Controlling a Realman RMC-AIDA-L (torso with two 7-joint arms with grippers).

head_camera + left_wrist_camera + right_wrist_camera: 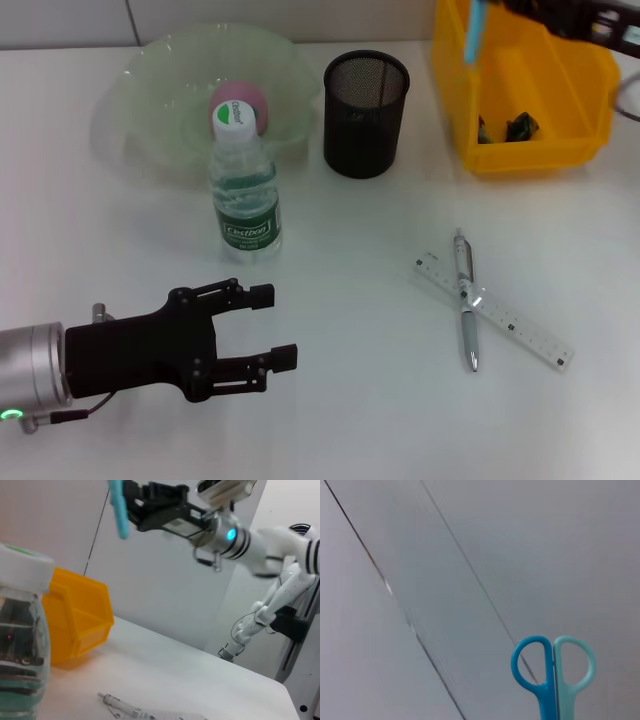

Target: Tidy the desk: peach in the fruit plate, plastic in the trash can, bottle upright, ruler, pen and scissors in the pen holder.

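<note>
My right gripper (pixel 515 8) hangs high at the back right, above the yellow trash can (pixel 560 150), shut on the blue scissors (pixel 476 32), which point down. The left wrist view shows that gripper (pixel 131 505) and the scissors (pixel 119 507); their handles (pixel 552 670) show at the lower right of the right wrist view. The pink peach (pixel 240 98) lies in the green fruit plate (pixel 160 80). In front of the plate the bottle (pixel 244 195) stands upright. Dark plastic (pixel 505 128) lies in the trash can. The pen (pixel 466 300) lies across the ruler (pixel 520 328). My left gripper (pixel 275 326) is open near the bottle, holding nothing.
The black mesh pen holder (pixel 366 112) stands between the fruit plate and the trash can. The bottle (pixel 20 645) looms close in the left wrist view, with the trash can (pixel 77 620) behind it and the pen (pixel 120 707) on the table.
</note>
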